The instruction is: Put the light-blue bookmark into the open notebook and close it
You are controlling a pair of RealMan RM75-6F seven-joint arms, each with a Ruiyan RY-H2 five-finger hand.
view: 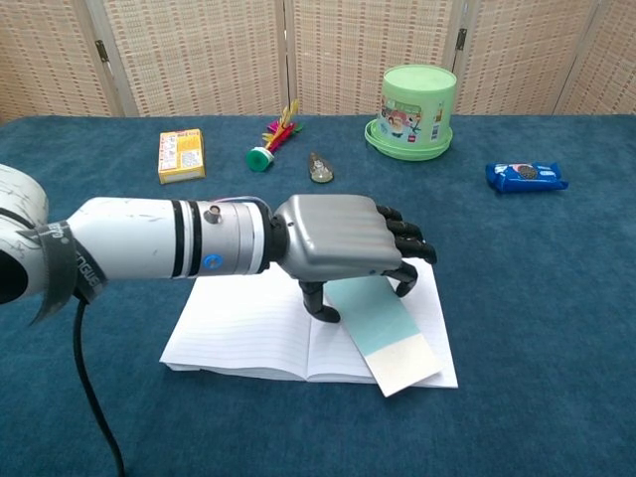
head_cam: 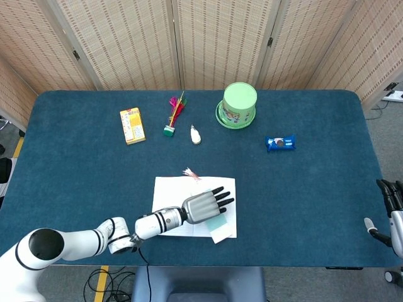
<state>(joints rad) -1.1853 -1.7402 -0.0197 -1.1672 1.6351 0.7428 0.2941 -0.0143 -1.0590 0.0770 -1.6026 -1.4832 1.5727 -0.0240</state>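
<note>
On the blue counter (head_cam: 75, 170), our left hand (view: 343, 243) grips the light-blue bookmark (view: 386, 331) low over the open notebook (view: 248, 323). Releasing and closing remain. Our right hand (head_cam: 389, 195) idles; it is empty.

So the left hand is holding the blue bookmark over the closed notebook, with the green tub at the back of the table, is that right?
Not quite: the notebook is open, not closed. The chest view shows both lined pages lying flat. The rest holds: the left hand holds the bookmark over it, and the green tub stands at the back of the table.
</note>
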